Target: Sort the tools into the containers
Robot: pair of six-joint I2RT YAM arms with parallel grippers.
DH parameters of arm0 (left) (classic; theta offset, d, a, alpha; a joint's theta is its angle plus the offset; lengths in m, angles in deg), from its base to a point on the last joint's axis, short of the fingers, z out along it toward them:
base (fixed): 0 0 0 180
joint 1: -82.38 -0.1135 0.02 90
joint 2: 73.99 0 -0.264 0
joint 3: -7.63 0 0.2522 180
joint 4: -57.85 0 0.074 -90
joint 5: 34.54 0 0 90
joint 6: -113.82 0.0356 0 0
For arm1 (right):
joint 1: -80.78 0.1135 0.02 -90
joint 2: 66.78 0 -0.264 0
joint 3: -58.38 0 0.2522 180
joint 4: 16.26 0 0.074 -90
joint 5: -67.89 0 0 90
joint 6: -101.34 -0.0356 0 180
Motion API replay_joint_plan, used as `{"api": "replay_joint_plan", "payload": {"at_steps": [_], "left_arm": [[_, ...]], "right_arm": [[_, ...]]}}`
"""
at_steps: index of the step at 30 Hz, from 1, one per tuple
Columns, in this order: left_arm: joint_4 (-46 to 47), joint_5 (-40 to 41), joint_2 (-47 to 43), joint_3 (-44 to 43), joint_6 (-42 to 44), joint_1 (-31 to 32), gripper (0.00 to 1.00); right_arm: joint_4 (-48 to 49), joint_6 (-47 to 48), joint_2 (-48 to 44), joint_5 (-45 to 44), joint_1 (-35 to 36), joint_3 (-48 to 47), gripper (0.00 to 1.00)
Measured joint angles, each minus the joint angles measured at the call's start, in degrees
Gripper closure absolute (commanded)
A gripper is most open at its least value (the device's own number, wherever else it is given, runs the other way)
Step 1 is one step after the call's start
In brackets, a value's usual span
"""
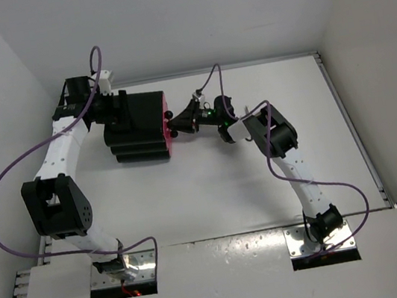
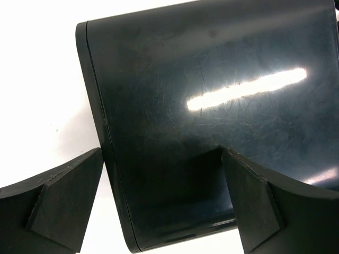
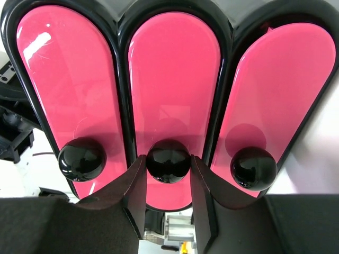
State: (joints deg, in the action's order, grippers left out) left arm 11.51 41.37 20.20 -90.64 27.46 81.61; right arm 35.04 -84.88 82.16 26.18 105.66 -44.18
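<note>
The containers are three magenta-pink drawers [image 3: 174,74] with round black knobs, set in a black cabinet [image 1: 135,129] at the back left of the table. All three fronts look closed. My right gripper [image 3: 168,172] is shut on the middle drawer's knob [image 3: 168,153], one pad touching each side. In the top view the right gripper [image 1: 174,125] meets the pink front [image 1: 168,135]. My left gripper [image 2: 161,159] stands open at the cabinet's rear, with a corner of the glossy black shell [image 2: 201,79] between its fingers. The tools are out of view.
The other two knobs [image 3: 81,159] [image 3: 253,168] flank my right fingers closely. White walls enclose the table on the left, back and right. A purple cable [image 1: 7,179] loops off the left arm.
</note>
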Motion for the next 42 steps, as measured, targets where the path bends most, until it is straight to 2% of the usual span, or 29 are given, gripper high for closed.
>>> {"api": "replay_joint_plan", "payload": {"at_steps": [9, 16, 31, 42], "left_arm": [[1.09, 0.74, -0.02, 0.48, -0.72, 0.0, 0.0], [1.73, 2.58, -0.02, 0.48, -1.38, 0.24, 0.0], [2.29, 5.01, -0.02, 0.5, -2.43, 0.28, 0.0], [2.34, 5.38, 0.0, 0.5, -2.84, 0.26, 0.0]], "right_arm": [[0.46, 1.44, -2.38, 0.35, -1.66, 4.0, 0.76], [0.92, 1.99, -4.0, 1.64, -3.5, 6.91, 0.76], [5.64, 2.43, -9.75, 2.54, -9.16, 19.41, 0.78], [6.51, 2.6, -10.6, 3.21, -10.47, 22.34, 0.79]]}}
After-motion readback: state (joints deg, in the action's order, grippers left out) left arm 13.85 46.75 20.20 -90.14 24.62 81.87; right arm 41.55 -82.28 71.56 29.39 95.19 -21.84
